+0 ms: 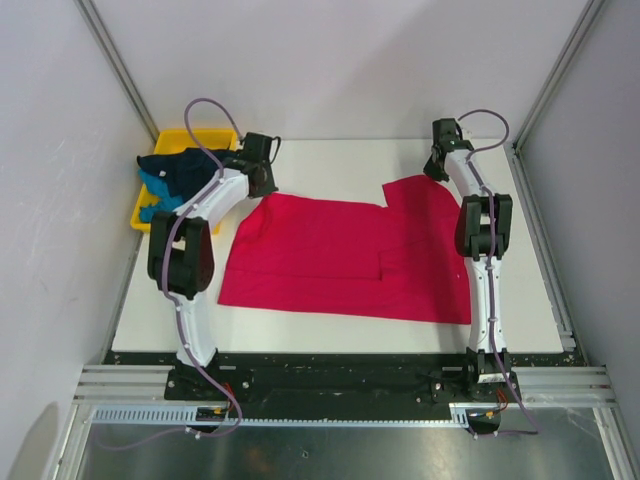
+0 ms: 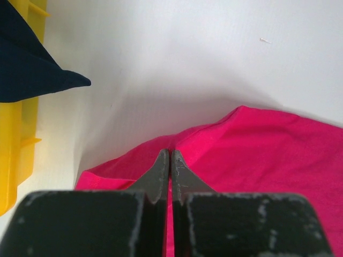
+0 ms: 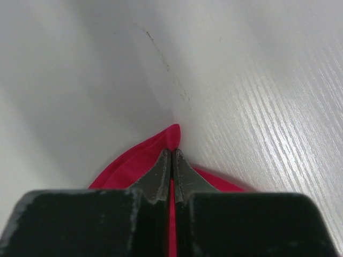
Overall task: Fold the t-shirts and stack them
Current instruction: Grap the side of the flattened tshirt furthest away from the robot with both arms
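Note:
The crimson-pink t-shirt (image 1: pixel 340 255) lies spread on the white table, its near half folded into a second layer. My left gripper (image 1: pixel 266 170) is shut on the shirt's far left edge; the wrist view shows its jaws (image 2: pixel 170 156) pinching the pink cloth (image 2: pixel 257 155). My right gripper (image 1: pixel 436 166) is shut on the shirt's far right corner; its wrist view shows the jaws (image 3: pixel 172 155) pinching the pink cloth tip (image 3: pixel 172 134). The dark navy t-shirt (image 1: pixel 185 165) and the teal-blue t-shirt (image 1: pixel 160 190) lie bunched in the yellow tray.
The yellow plastic tray (image 1: pixel 205 135) stands at the table's far left corner; it also shows in the left wrist view (image 2: pixel 19 139) with navy cloth (image 2: pixel 32 64) hanging over it. Grey walls and metal frame posts enclose the table (image 1: pixel 340 160).

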